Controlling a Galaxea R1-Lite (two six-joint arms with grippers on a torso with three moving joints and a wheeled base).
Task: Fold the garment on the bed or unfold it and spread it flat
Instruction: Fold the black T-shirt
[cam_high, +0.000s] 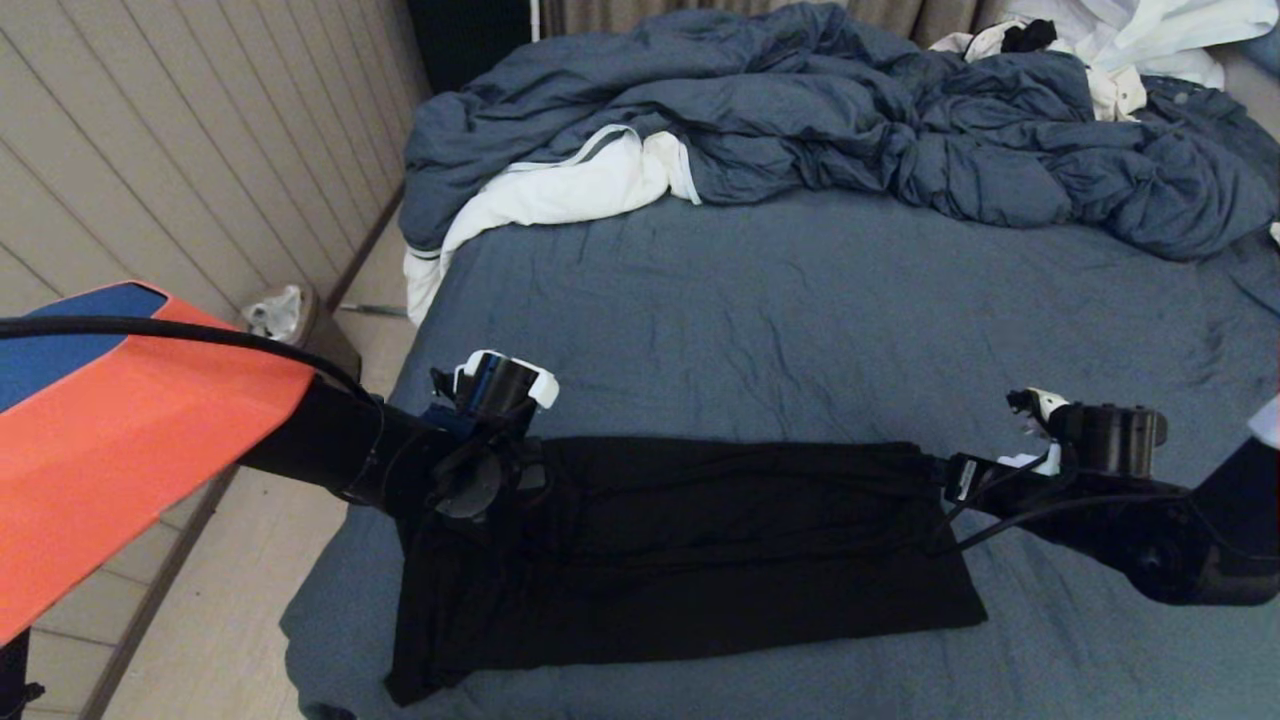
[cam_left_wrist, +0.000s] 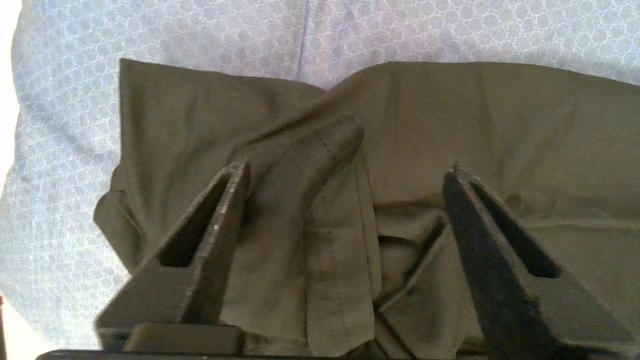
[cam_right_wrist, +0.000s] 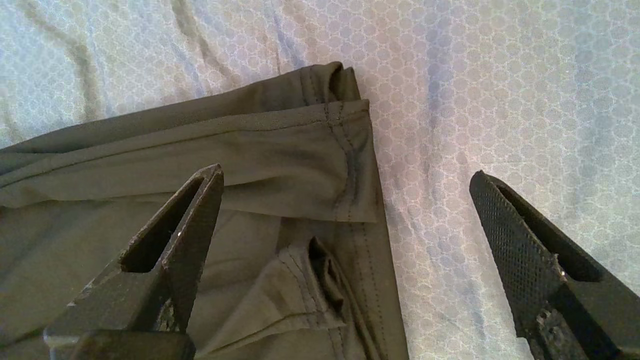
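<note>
The garment (cam_high: 690, 560) lies lengthwise left-right on the bed (cam_high: 800, 320); left gripper (cam_left_wrist: 345, 170) and right gripper (cam_right_wrist: 345, 175) gape, empty, over opposite ends.

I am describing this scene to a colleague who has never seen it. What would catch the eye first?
The black garment lies folded in a long band across the near part of the bed. The left gripper and the right gripper hang open, one over each end of it. Behind, a crumpled blue-grey duvet fills the far side.
</note>
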